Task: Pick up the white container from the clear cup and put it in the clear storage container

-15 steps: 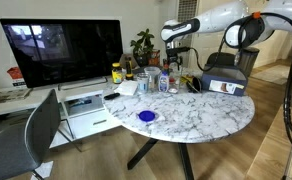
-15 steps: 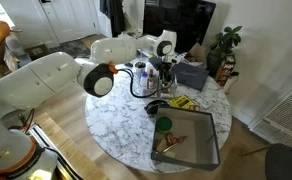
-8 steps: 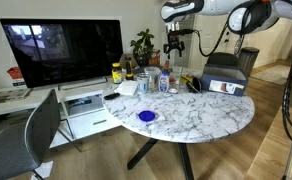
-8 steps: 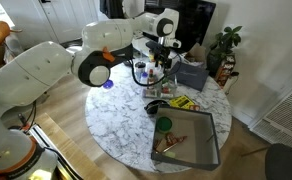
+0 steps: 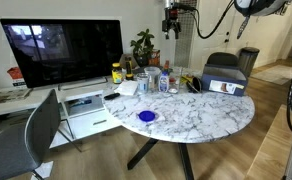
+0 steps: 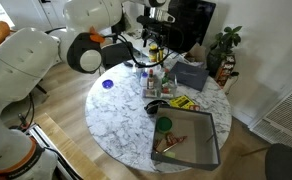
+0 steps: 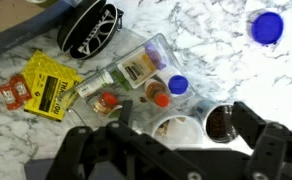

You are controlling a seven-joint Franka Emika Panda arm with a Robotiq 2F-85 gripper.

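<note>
Risk is the descent: the end effector point(image 5: 172, 24) hangs open and empty, well above the white container point(image 7: 174, 127), which sits in the clear cup point(image 7: 157, 129) directly beneath; slight drift could knock the blue-capped bottle point(image 7: 177, 86).

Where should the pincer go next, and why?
Probably straight down. The pincer hangs open high above the table, and the wrist view shows the white container sitting roughly beneath it, not yet grasped.

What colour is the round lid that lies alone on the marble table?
The lid is blue; the wrist view shows it best.
</note>
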